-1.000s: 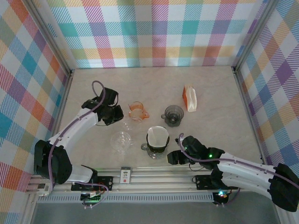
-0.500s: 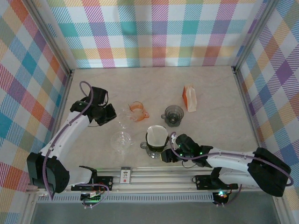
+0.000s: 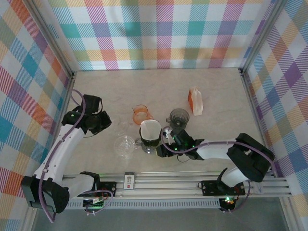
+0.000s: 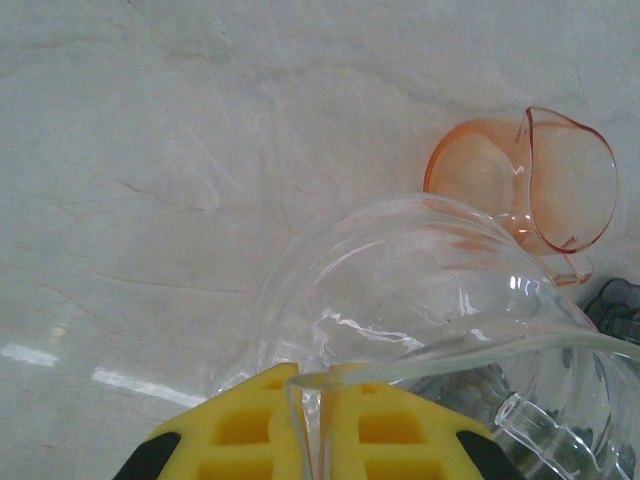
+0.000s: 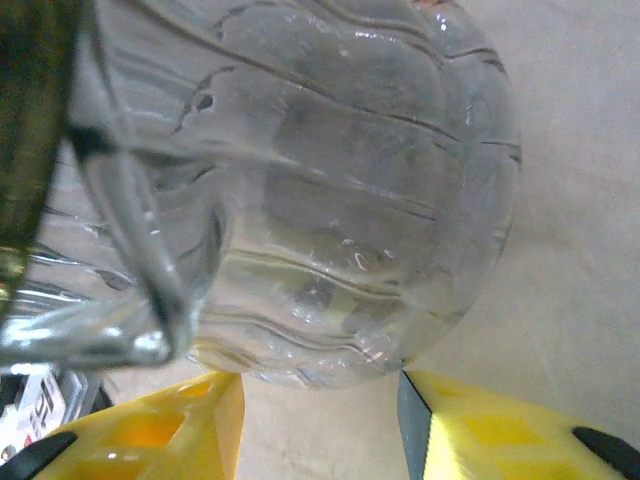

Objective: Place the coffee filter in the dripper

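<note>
A white coffee filter sits in a dark dripper on top of a ribbed glass server near the middle of the table. My right gripper is low at the server's right side. Its yellow fingers stand open, and the server's rounded wall is just ahead of the tips. My left gripper is shut, pinching the rim of a clear glass dripper between its yellow pads. An orange dripper lies beyond that clear glass dripper.
A dark grey dripper stands right of the orange dripper. An orange and white box stands further back right. Another clear glass vessel rests left of the server. Checked walls close in three sides.
My right gripper moved left to the server, and the server with the filter shifted left and away from me. My left arm drew back to the left with the clear glass dripper.
</note>
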Motion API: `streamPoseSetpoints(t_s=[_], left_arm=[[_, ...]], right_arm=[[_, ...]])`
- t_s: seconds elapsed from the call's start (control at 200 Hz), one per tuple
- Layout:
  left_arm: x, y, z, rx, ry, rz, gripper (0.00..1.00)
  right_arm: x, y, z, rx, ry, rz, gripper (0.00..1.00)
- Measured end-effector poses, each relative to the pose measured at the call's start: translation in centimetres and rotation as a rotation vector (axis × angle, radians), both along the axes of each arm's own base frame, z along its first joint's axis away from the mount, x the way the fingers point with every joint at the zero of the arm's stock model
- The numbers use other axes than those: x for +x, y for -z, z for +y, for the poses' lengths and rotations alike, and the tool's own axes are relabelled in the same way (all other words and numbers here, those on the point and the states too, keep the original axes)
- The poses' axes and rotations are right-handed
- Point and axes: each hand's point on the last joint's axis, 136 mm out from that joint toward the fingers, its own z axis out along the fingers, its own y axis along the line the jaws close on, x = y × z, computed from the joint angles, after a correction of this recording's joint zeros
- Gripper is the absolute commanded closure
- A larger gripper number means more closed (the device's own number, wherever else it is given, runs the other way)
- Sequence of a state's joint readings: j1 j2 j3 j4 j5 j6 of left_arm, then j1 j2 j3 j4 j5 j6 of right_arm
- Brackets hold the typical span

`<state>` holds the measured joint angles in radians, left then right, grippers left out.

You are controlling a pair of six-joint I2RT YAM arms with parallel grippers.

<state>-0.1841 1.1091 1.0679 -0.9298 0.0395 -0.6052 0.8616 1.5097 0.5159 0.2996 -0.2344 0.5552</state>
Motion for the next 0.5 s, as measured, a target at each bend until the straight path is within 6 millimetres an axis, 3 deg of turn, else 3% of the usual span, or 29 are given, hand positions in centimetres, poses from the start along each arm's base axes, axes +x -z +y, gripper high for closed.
streamPoseSetpoints(t_s=[0.5], left_arm=[[-2.3, -0.1, 2.4, 0.067, -0.062, 0.0, 1.0]], right_arm=[[5.9, 0.2, 6.7, 0.05, -0.046, -0.023, 0.57]])
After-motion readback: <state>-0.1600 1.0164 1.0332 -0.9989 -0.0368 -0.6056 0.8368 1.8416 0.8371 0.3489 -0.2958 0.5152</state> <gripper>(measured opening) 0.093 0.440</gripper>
